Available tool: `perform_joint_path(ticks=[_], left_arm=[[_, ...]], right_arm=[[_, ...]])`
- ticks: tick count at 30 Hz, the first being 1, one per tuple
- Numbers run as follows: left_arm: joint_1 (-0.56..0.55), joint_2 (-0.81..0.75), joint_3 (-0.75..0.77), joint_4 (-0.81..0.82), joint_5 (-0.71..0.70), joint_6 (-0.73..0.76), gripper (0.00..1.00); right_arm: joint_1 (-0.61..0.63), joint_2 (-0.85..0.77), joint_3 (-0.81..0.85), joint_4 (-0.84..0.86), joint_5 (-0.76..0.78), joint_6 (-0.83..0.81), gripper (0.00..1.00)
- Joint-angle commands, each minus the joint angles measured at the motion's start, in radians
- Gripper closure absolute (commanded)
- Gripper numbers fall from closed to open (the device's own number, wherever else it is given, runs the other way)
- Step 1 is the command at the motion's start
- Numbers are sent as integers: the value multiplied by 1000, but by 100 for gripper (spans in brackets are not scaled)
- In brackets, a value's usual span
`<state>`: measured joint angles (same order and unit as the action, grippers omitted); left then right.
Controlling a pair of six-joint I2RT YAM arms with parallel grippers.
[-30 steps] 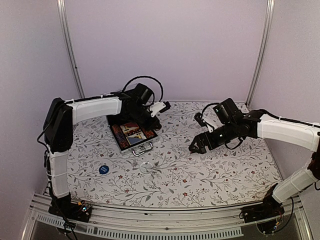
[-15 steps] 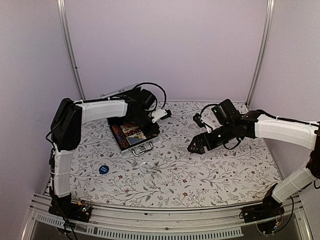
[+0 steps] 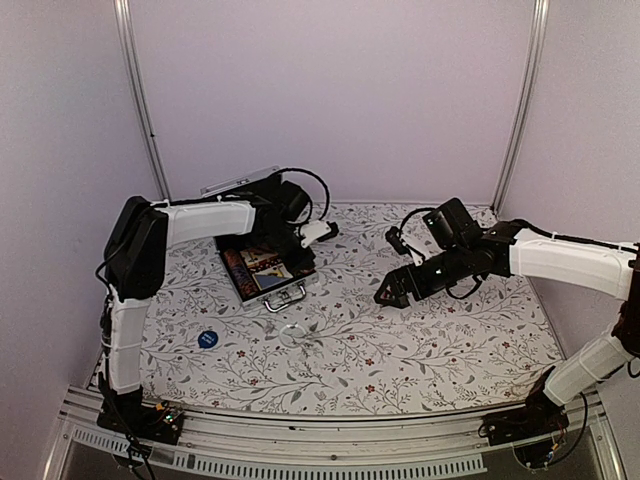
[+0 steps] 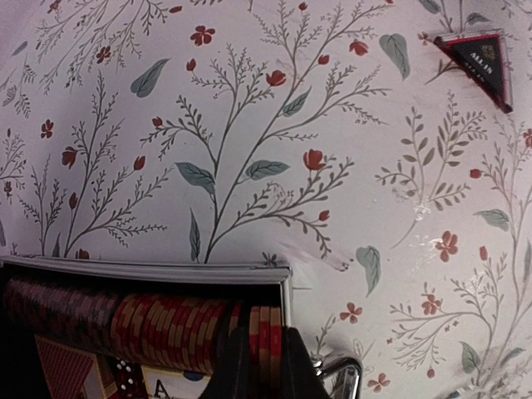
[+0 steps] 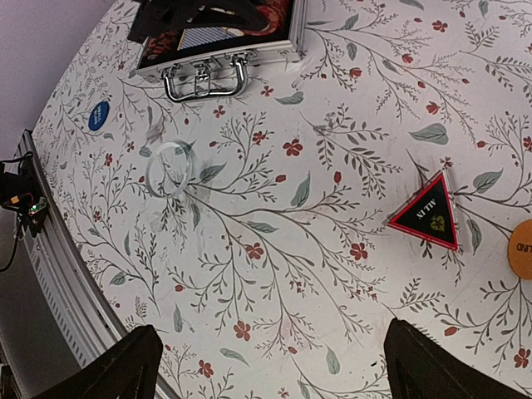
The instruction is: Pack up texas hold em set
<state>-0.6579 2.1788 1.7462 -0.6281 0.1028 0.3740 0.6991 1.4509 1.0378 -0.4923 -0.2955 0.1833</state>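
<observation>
Left gripper [image 4: 259,357] is pressing its fingers fully together, tips dipping into the open silver briefcase [image 5: 266,58] at the end of the reddish chip row [image 4: 158,328]; whether it is pinching a chip cannot be told. Right gripper [image 3: 392,292] is hovering spread wide and empty above the floral table [image 3: 400,350], well right of the briefcase. A triangular token [image 5: 426,218], an orange round token [image 5: 522,248] and a blue round token [image 5: 99,115] are lying loose on the table.
</observation>
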Motion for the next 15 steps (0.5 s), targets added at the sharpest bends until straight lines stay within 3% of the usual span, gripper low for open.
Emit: perform_joint_path(ticks=[1,15], left_arm=[[18,16,29,-13,-8,9,100],[29,30,25,-19,-53,12,100]], right_arm=[[-5,12,-12,17,-11,-2,3],[-6,26,-21,24,-19,-1,3]])
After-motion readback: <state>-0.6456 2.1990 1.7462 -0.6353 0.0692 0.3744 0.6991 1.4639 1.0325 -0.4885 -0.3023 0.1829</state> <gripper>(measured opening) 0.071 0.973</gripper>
